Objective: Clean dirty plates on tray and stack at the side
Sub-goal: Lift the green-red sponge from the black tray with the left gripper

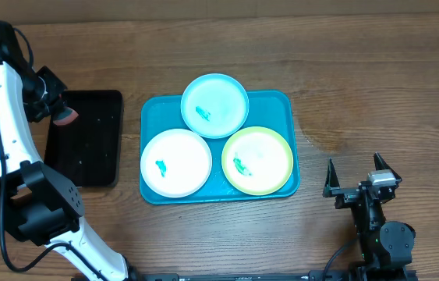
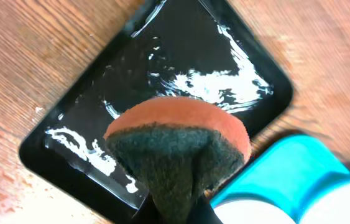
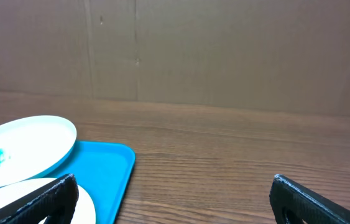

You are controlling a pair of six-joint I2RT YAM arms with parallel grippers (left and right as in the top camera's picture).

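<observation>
The turquoise tray (image 1: 285, 105) lies mid-table with three plates on it. The white plate (image 1: 176, 162) is front left, the light cyan plate (image 1: 214, 105) is at the back, and the yellow-green plate (image 1: 257, 160) is front right. Each has a small teal smear. My left gripper (image 1: 59, 111) is shut on a round sponge (image 2: 178, 146), orange with a dark scrub face, held over the black tray's (image 1: 86, 148) far end. My right gripper (image 1: 355, 178) is open and empty, right of the turquoise tray. The right wrist view shows the cyan plate (image 3: 19, 149) and the tray corner (image 3: 109, 168).
The black tray (image 2: 181, 50), left of the turquoise tray, shows white foamy streaks in the left wrist view. The turquoise tray's corner (image 2: 286, 168) shows there too. Bare wooden table lies right of the tray, with a cardboard wall behind it.
</observation>
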